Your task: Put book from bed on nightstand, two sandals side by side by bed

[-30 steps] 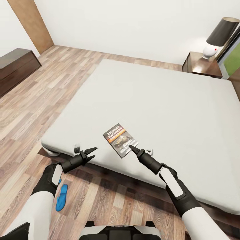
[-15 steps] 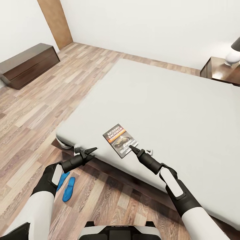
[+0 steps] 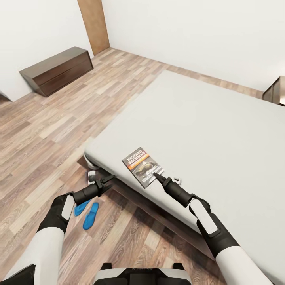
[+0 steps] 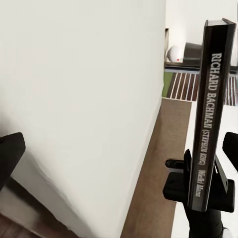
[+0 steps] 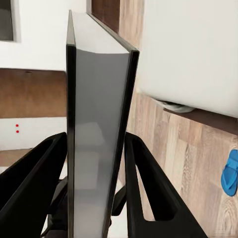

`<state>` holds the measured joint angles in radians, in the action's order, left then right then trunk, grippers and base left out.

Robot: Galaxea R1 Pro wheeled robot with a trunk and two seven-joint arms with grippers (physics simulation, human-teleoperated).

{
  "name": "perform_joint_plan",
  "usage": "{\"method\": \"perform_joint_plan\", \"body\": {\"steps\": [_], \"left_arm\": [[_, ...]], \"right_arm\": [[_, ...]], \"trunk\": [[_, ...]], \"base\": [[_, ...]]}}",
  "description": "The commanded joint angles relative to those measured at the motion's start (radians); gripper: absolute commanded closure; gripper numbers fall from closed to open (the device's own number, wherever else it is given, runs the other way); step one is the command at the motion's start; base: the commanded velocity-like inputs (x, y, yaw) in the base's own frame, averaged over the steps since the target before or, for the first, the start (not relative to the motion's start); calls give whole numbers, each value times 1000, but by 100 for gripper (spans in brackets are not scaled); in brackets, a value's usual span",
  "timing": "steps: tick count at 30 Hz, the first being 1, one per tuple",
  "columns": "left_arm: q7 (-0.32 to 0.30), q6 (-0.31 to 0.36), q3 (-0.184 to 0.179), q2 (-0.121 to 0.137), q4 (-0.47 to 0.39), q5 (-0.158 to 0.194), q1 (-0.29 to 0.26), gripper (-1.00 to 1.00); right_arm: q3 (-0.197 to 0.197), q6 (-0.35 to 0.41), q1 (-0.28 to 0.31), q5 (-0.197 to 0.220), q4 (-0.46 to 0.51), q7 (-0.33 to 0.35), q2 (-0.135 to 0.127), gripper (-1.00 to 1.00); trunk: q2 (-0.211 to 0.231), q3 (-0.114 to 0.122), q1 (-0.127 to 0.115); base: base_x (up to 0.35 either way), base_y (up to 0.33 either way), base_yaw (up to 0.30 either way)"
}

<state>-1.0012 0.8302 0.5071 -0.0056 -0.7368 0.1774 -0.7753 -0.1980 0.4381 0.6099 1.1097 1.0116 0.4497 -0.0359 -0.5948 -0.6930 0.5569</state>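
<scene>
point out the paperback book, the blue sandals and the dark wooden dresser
Dark-covered paperback book (image 3: 142, 166), head view, middle of its cover.
Flat bright-blue sandals (image 3: 90, 215), head view, sole of the nearer one.
Low dark wooden dresser (image 3: 55, 65), head view, its top.

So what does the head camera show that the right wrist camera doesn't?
Head view alone: the book's printed cover, both blue sandals, the dresser, the left gripper. Right wrist view alone: the book's page edges clamped between the right gripper's two fingers, close up. Both: the book, the mattress, wood floor, a sandal.
</scene>
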Motion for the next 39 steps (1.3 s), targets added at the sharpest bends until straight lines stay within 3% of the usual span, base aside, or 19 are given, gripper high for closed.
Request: {"method": "perform_joint_plan", "body": {"steps": [1, 14, 21, 34, 37, 39], "left_arm": [[-2, 5, 2, -1, 1, 1, -1, -100], [-2, 5, 2, -1, 1, 1, -1, -100], [-2, 6, 2, -1, 1, 1, -1, -100], [-2, 3, 2, -9, 1, -1, -1, -100], [0, -55, 3, -2, 2, -2, -1, -100], [1, -98, 4, 26, 26, -2, -1, -100]], "right_arm": [[-1, 5, 0, 12, 1, -1, -1, 100], [-3, 5, 1, 10, 1, 0, 0, 100], [-3, 5, 1, -40, 1, -2, 1, 100], [-3, 5, 1, -49, 1, -1, 1, 100], [-3, 5, 1, -49, 1, -1, 1, 100], [-3, 5, 1, -49, 1, -2, 1, 100]], "trunk": [[-1, -1, 0], [-1, -1, 0], [-1, -1, 0], [-1, -1, 0], [-1, -1, 0], [-1, -1, 0]], "base": [[0, 0, 292], [0, 0, 292], [0, 0, 292], [0, 0, 292], [0, 0, 292], [0, 0, 292]]}}
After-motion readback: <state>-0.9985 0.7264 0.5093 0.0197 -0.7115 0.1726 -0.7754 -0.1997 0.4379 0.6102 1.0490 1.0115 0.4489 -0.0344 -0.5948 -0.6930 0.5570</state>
